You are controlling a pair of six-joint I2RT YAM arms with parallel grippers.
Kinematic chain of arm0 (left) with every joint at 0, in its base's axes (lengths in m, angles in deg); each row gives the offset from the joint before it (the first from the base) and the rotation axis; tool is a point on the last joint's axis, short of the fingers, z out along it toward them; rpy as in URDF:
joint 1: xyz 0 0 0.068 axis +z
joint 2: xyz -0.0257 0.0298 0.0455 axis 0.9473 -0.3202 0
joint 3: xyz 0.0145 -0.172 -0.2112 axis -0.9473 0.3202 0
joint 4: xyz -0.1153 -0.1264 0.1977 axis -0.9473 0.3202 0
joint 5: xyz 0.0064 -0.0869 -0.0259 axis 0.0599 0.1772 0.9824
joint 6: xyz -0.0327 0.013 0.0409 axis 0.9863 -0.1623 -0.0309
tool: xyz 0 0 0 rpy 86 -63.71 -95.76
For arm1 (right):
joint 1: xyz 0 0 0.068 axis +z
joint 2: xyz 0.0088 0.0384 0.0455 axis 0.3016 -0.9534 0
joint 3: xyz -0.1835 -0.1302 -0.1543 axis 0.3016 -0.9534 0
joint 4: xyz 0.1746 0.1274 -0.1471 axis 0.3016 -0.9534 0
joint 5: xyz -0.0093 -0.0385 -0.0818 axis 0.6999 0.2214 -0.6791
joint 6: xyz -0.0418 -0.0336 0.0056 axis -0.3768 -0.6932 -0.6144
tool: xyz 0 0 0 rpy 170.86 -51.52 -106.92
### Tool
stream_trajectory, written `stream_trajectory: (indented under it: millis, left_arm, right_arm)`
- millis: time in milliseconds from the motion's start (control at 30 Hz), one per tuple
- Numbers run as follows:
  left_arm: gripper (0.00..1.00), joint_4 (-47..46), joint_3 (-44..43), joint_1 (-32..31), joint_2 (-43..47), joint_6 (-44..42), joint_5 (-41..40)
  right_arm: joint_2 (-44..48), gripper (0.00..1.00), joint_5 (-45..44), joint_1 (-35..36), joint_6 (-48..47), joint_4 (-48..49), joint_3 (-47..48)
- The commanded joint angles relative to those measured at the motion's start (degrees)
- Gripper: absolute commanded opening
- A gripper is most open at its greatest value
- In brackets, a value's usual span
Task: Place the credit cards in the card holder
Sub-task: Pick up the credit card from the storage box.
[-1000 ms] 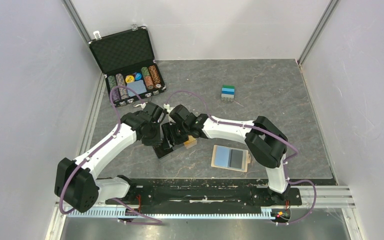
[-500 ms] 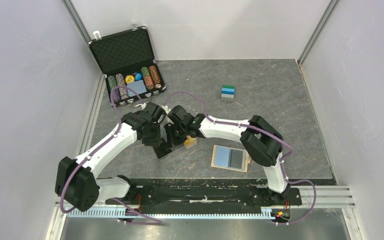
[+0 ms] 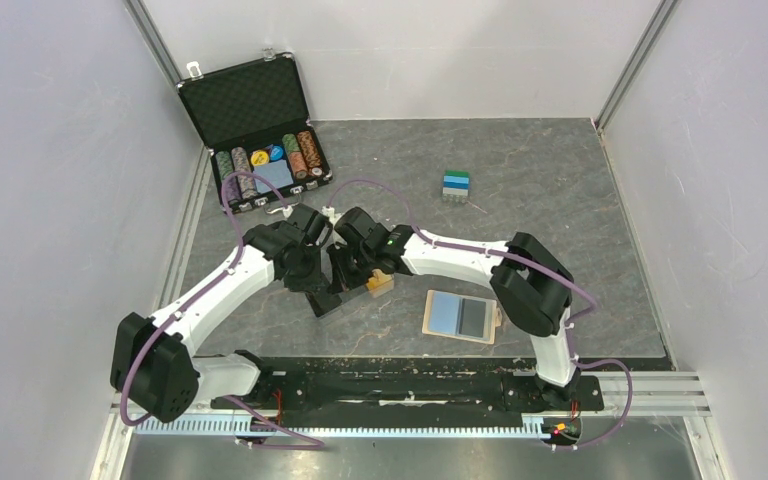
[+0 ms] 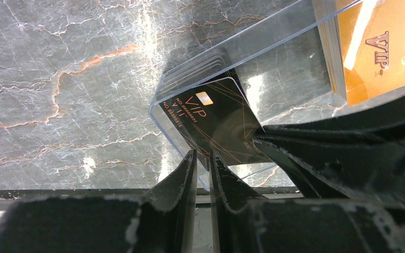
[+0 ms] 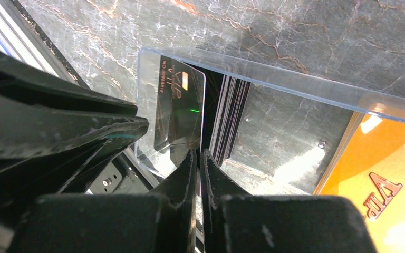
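- Right gripper (image 5: 198, 158) pinched tight on black card (image 5: 182, 105), which stands upright in clear box (image 5: 274, 84).
- Left gripper (image 4: 202, 163) narrow, clamping the box wall.
- Card holder (image 3: 428, 316) lies open on table (image 3: 560, 200), nearby to the right.

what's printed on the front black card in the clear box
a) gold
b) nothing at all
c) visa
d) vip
d: the black card at the front of the stack in the clear box reads VIP in orange letters, with a row of digits along its edge, and both wrist views show it.
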State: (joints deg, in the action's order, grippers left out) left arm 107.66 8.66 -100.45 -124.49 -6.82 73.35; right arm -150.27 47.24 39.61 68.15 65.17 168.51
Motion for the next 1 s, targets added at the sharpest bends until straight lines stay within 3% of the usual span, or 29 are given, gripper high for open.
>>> stream_trajectory:
  millis: [0, 67, 167, 267, 600, 967]
  left_arm:
    - [0.21, -1.14, 0.08, -0.25, 1.85, -0.36, 0.33]
    - [0.26, -1.65, 0.1, -0.19, 2.93, 0.21, 0.91]
    - [0.42, -2.17, -0.28, -0.14, 5.32, 1.37, 1.83]
    - [0.52, -2.15, -1.23, 0.2, 7.66, 2.64, 2.91]
    - [0.63, -7.5, 2.99, 2.52, 14.48, 6.97, 11.92]
    - [0.72, -18.85, 9.22, 5.25, 20.03, 10.74, 25.02]
  right_arm:
    - [4.05, 0.0, -2.69, 0.23, -0.88, -1.58, 1.22]
    - [4.93, 0.0, -2.64, 0.23, -0.58, -1.54, 1.13]
    - [6.24, 0.0, -2.61, 0.22, -0.37, -1.59, 0.4]
    - [7.79, 0.0, -2.55, 0.07, 0.2, -1.04, -1.22]
    - [13.49, 0.0, -2.33, -0.84, 2.23, 1.65, -8.14]
    - [27.67, 0.0, 0.75, -4.35, 6.97, 7.84, -20.97]
